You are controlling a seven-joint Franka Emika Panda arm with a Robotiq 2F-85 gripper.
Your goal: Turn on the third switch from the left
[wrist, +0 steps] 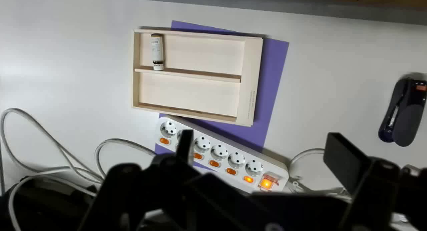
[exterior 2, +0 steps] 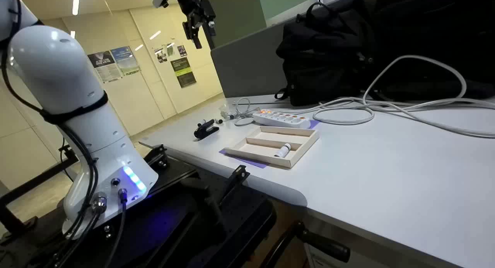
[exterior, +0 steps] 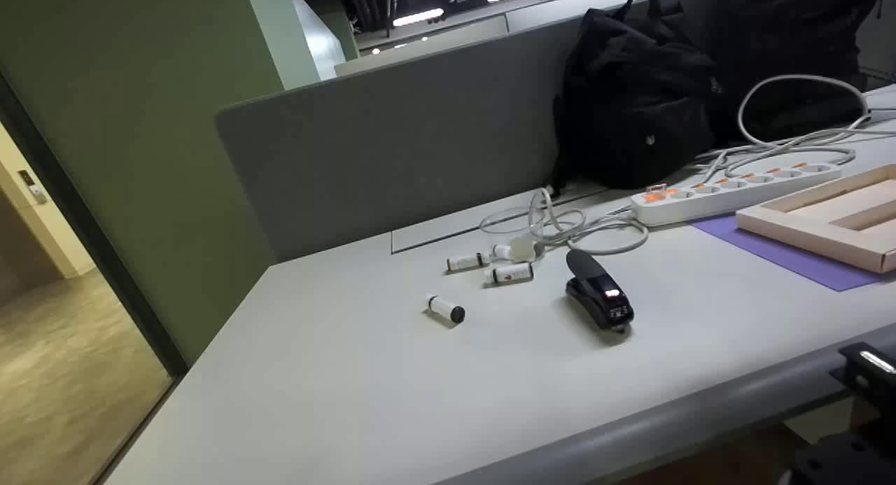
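The white power strip (wrist: 228, 147) lies on the table and also shows in both exterior views (exterior: 735, 199) (exterior 2: 276, 120). In the wrist view its square main switch (wrist: 266, 184) under a raised clear cover glows, and so does the small switch (wrist: 248, 179) beside it. Other small orange switches, such as this one (wrist: 231, 171), look unlit. One switch and part of its socket are hidden behind the left finger. My gripper (wrist: 262, 142) is open, its fingers wide apart with nothing between them. In an exterior view the gripper (exterior 2: 204, 34) hangs high above the table, away from the strip.
A shallow wooden tray (wrist: 249, 81) with a small bottle (wrist: 157, 51) lies beside the strip on purple paper (wrist: 275, 67). A black stapler-like object (exterior: 598, 292), several small bottles (exterior: 445, 308), pale cables (exterior: 609, 226) and a black backpack (exterior: 630, 107) are on the table. A grey partition (exterior: 392, 142) stands behind.
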